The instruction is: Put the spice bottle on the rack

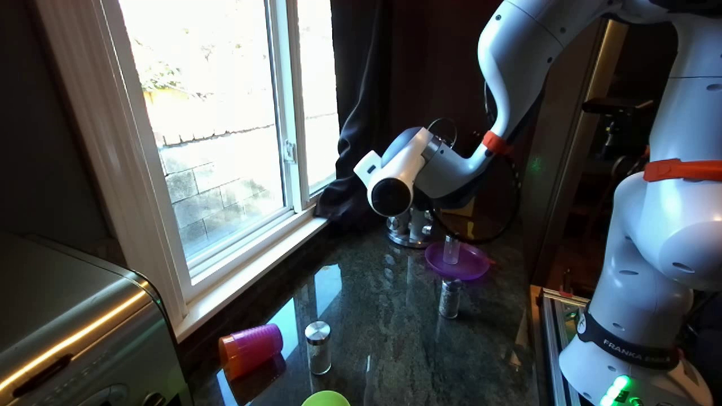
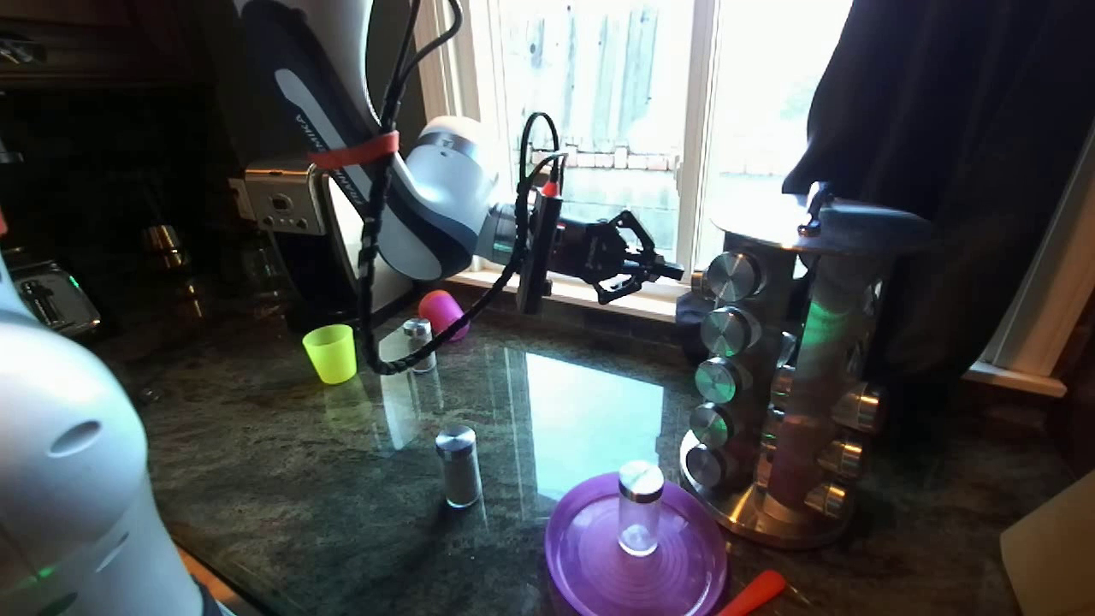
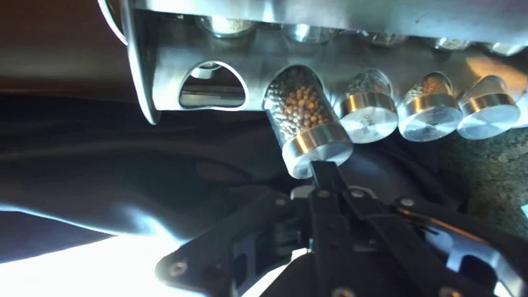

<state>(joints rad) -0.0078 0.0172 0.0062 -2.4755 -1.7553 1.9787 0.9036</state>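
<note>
Spice bottle | partway into the rack, cap outward | tool clenched on nothing, fingertips at the cap, contact unconfirmed | we judge it light, rigid, slick, breakable glass; should we grasp, take the cap's sides

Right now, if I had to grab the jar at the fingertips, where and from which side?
Probably the lid, straight on from the outer side of the rack: it juts past the next jar's lid, while the glass body runs into the rack. The gripper looks shut at the lid's face, so likely back off, open, then close on the rim.
</note>
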